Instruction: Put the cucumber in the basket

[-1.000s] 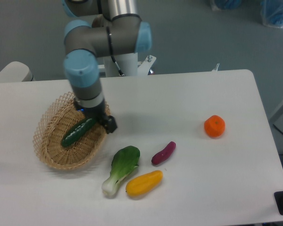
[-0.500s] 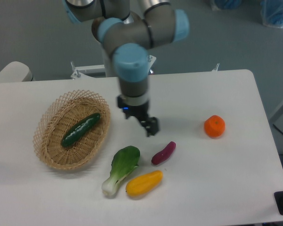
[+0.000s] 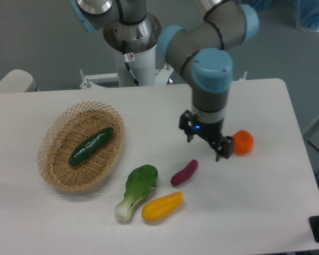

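Note:
The dark green cucumber [image 3: 91, 145] lies slantwise inside the woven tan wicker basket [image 3: 56, 172] at the left of the table. My gripper [image 3: 207, 143] hangs above the table well to the right of the basket, between the purple vegetable and the orange. It holds nothing, and its fingers stand apart.
A bok choy [image 3: 137, 190], a yellow vegetable [image 3: 162, 206] and a small purple vegetable [image 3: 184, 172] lie in front of the basket toward the middle. An orange [image 3: 242, 142] sits just right of the gripper. The arm's base [image 3: 133, 58] stands at the table's back edge.
The gripper left the cucumber in the basket and swung right across the table, from over the basket to beside the orange. The cucumber and basket have stayed put.

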Controlling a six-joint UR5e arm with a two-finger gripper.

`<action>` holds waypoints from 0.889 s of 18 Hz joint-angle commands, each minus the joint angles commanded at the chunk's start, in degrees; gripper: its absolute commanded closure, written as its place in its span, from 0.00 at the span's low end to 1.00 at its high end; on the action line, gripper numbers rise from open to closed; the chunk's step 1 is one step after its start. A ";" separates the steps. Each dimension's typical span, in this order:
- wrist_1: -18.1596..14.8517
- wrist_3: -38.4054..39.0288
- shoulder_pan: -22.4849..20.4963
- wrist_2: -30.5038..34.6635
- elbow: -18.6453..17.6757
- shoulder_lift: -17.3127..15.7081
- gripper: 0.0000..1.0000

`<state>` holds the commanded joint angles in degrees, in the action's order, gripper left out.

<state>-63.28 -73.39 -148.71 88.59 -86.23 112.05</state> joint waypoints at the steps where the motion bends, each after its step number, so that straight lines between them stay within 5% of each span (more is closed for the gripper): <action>1: 0.00 -0.17 -0.70 -0.09 0.53 0.53 0.00; 16: 0.00 -8.35 -5.10 0.18 1.68 3.26 0.00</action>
<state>-63.28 -81.74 -153.81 88.77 -84.55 115.31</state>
